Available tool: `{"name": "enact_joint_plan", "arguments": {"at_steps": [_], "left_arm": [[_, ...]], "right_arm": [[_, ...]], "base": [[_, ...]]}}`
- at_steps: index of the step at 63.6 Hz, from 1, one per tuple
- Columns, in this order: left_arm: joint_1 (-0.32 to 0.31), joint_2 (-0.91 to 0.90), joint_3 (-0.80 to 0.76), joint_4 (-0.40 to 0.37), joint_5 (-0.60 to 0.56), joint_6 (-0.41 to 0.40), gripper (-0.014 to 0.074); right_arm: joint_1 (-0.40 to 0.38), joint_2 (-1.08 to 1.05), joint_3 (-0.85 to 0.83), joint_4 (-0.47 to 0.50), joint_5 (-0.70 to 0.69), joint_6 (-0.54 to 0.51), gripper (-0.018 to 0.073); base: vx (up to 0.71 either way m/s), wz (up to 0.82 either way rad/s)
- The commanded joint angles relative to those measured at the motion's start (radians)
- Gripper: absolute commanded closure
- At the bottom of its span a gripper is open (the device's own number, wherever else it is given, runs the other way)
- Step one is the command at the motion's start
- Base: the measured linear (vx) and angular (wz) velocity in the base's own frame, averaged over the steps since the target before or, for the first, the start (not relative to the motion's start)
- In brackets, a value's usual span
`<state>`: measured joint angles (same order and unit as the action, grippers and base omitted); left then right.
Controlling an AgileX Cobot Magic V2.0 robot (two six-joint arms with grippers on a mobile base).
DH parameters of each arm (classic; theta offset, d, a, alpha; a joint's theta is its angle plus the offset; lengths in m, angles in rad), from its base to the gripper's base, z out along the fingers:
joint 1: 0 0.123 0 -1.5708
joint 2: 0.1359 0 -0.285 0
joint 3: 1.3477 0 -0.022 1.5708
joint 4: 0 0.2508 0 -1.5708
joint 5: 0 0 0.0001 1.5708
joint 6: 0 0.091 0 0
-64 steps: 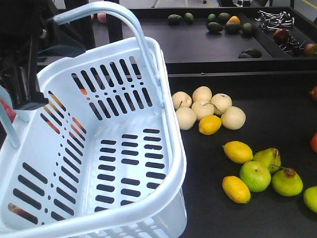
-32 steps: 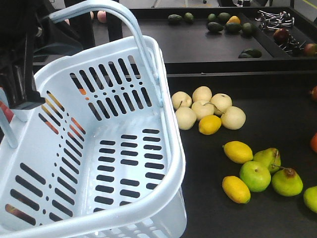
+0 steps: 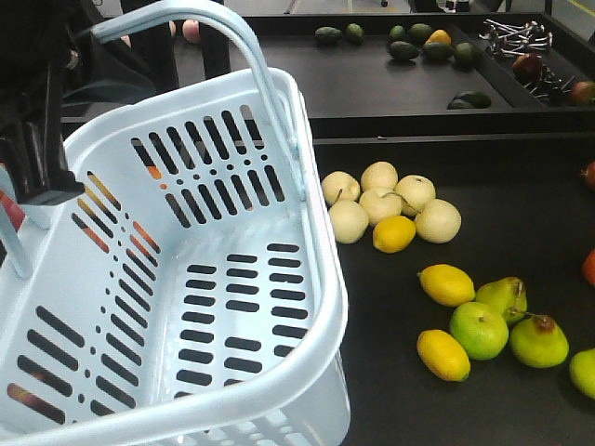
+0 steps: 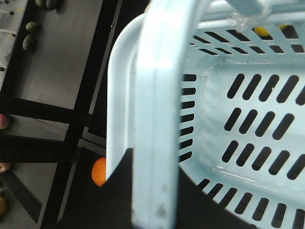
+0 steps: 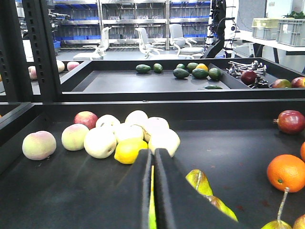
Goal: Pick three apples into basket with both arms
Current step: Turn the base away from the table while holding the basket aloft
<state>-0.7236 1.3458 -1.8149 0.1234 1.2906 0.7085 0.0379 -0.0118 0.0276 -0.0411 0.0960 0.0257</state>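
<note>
At ten o'clock, front view, left end effector [image 3: 37, 186] grips the basket [image 3: 327, 279] by its handle, apparently tilting it open for loading; right end effector [image 5: 153, 191] clenched, empty.

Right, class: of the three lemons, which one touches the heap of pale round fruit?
The top lemon, pressed against the pale fruit. The middle lemon and bottom lemon lie apart from it, by the green fruit.

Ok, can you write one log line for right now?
left tool: clamped on basket handle | right tool: shut, nothing held | basket: empty
</note>
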Motion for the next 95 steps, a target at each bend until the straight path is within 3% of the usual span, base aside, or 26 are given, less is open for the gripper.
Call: {"name": "enact_joint_plan", "arguments": {"at_steps": [1,50,95], "left_arm": [[-0.003,-0.028,-0.034,0.002,-0.042,-0.012,0.0603],[-0.003,-0.028,-0.034,0.002,-0.042,-0.012,0.0603],[-0.003,-0.028,-0.034,0.002,-0.042,-0.012,0.0603]], "right_arm": [[-0.006,-0.010,0.014,-0.008,-0.079,0.000,0.0568],[-0.006,-0.010,0.014,-0.008,-0.079,0.000,0.0568],[-0.006,-0.010,0.014,-0.008,-0.079,0.000,0.0568]], "base": [[0.00,0.00],[-0.01,0.04],[-0.08,0.32]]}}
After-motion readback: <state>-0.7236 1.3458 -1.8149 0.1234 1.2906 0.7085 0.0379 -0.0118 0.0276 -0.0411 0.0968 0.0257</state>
